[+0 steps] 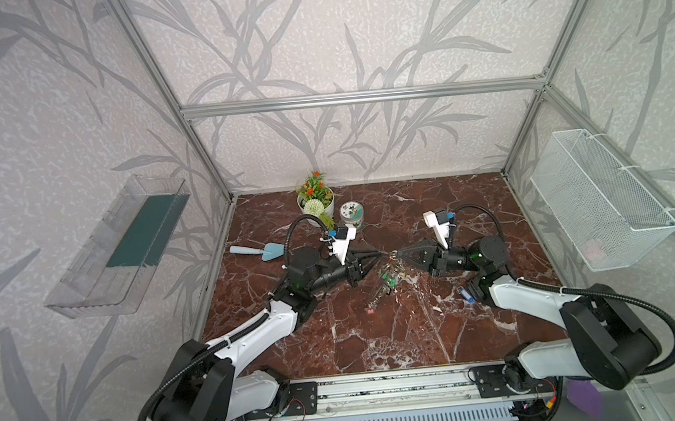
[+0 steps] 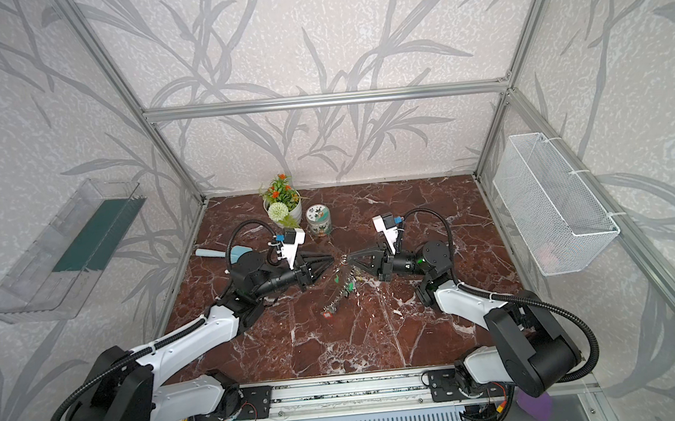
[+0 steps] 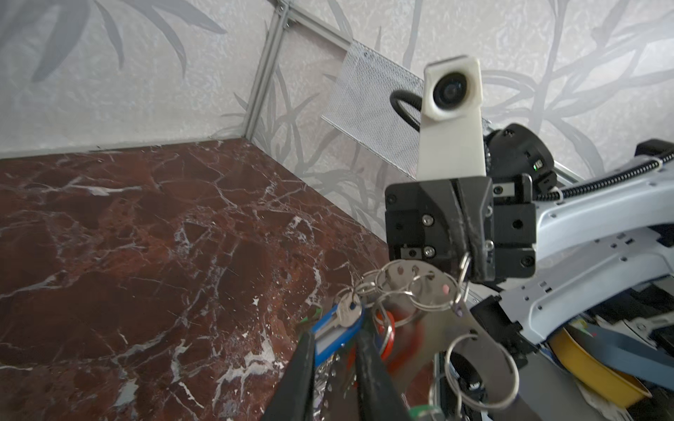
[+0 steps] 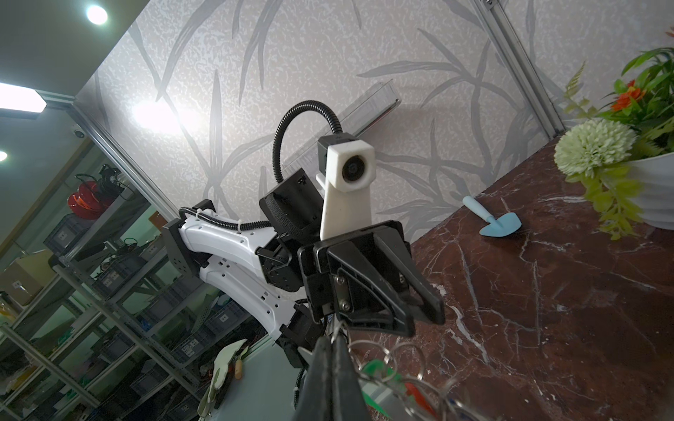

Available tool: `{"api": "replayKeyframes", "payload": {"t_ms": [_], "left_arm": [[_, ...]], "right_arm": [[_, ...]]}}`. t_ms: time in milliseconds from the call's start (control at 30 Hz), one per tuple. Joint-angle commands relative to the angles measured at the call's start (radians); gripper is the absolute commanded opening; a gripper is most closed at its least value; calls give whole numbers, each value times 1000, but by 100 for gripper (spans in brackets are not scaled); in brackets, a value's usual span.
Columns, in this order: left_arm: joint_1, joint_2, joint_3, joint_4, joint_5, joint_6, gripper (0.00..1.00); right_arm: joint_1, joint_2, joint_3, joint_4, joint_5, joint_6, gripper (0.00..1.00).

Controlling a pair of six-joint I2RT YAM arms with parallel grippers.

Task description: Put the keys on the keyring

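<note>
left gripper [image 3: 334,332] fills the near edge of its wrist view, fingers parted, a blue key [image 3: 330,339] showing in the gap; no grip is visible. right gripper [image 3: 470,255] is clamped on a small ring [image 3: 464,266] at the keyring [image 3: 450,328] rim, mid-table. keys [image 1: 387,284] dangle toward 7 o'clock, red key [image 1: 371,310] lowest. loose blue key [image 1: 466,294] lies at 4 o'clock from them.

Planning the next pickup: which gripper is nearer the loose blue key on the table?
Right. The right gripper, jaws shut on the keyring, is mid-table, with the blue key front-right of it. The left gripper faces it from beyond the keyring, farther off.
</note>
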Motion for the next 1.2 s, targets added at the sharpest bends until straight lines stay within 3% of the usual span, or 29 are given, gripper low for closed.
{"api": "replayKeyframes", "payload": {"t_ms": [0, 500, 633, 833, 967, 1033, 1167], "left_arm": [[-13, -4, -36, 212, 139, -49, 22], [-39, 30, -22, 319, 158, -115, 29], [-30, -2, -29, 191, 49, -51, 30], [-24, -12, -21, 219, 56, -60, 30], [-10, -108, -40, 56, -192, -1, 31], [-10, -146, -54, 57, -233, 13, 31], [-14, -142, -24, 55, -106, 26, 32]], "right_arm": [[1, 1, 48, 95, -5, 9, 0], [1, 5, 51, 99, -8, 18, 0], [2, 4, 53, 99, -12, 20, 0], [2, 7, 53, 104, -16, 21, 0], [2, 7, 56, 108, -18, 27, 0], [2, 5, 56, 108, -19, 27, 0], [5, 7, 58, 109, -21, 27, 0]]}}
